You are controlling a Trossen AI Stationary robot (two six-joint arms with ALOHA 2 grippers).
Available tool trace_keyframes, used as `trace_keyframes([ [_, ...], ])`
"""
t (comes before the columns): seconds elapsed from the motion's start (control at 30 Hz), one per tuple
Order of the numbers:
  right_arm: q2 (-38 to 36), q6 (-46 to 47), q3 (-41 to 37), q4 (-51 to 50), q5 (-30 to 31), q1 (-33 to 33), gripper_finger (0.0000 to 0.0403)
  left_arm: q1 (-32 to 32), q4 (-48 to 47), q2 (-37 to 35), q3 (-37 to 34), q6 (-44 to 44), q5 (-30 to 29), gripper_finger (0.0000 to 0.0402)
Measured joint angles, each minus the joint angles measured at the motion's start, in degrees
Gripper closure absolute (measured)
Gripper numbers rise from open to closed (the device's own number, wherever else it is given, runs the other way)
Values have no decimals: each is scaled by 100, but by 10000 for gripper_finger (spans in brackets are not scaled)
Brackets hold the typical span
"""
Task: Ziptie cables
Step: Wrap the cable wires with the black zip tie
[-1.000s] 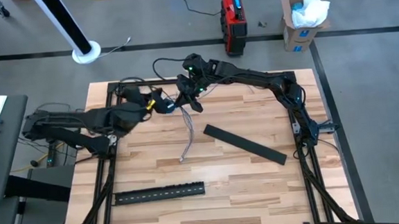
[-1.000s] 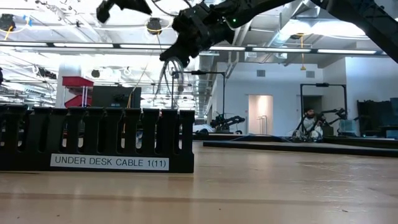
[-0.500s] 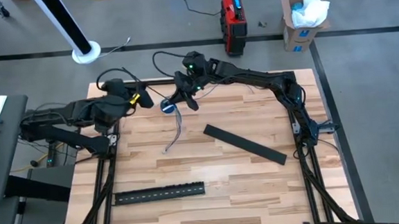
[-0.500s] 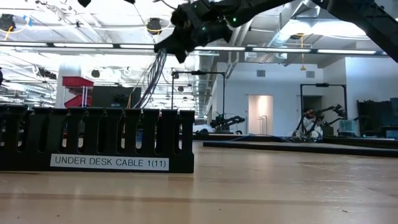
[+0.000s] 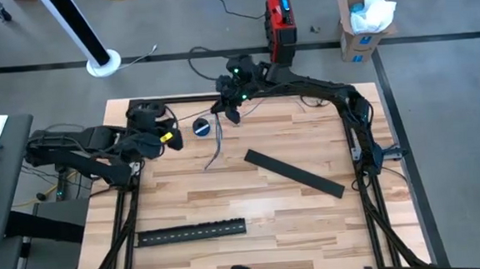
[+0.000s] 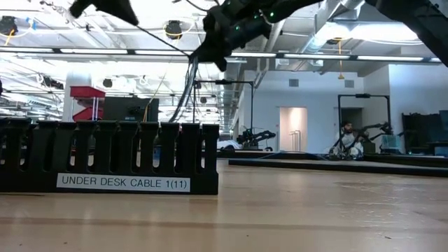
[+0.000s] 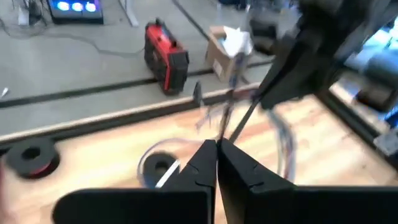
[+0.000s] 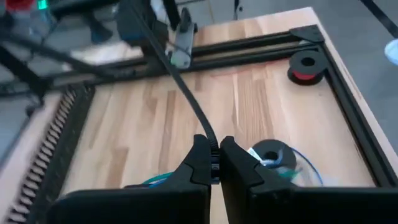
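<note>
**Cables hang from the right gripper above the far table edge**

Where the high view looks down, we find the right gripper [image 5: 232, 110] near the table's [image 5: 261, 212] far edge, with the cables [image 5: 216, 148] trailing from it towards the table middle, their free end over the boards. A tape roll [image 5: 202, 128] lies just beside them. Our left gripper [image 5: 169, 139] sits to the left, apart from the cables, a thin dark line running from it towards the right gripper. One black strip [image 5: 294, 172] lies right of the cables; a slotted one [image 5: 192, 232] lies near the front edge.

From the low view, we see the right gripper [image 6: 218, 49] high up, the cables [image 6: 183, 94] dropping from it behind the slotted strip [image 6: 105, 157], which is labelled "UNDER DESK CABLE 1(11)". Whether their ends touch the wood we cannot tell.

Through the left wrist view, our left gripper [image 7: 217, 149] shows its fingers pressed together, a thin dark strand rising from the tips; whether it is actually pinched we cannot tell. The cables [image 7: 283, 140] hang blurred ahead, beyond the tape roll [image 7: 160, 167].

Through the right wrist view, the right gripper [image 8: 213, 152] is pinched onto a black ziptie [image 8: 180, 87] that stretches off to the left arm. The tape roll [image 8: 271, 153] lies on the table, blue-tipped wires beside it.
</note>
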Motion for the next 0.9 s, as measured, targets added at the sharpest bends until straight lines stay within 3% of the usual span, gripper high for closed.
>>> trace_keyframes([
  [0.13,5,404,-6,-87,135,-110,395,-4,-1190,-49,-4,-702,391,401],
  [0.2,7,586,-24,-391,603,-148,395,-4,-1931,-67,-21,-979,588,401],
  [0.33,22,471,-26,-804,1386,-198,395,-119,-2437,-39,-280,-1538,965,401],
  [0.63,26,605,-275,-1526,1602,-309,391,-425,-1862,-18,-1133,-2181,1245,401],
  [0.9,113,557,-264,-2236,1861,-226,354,-835,-846,-13,-1614,-2247,1336,401],
])
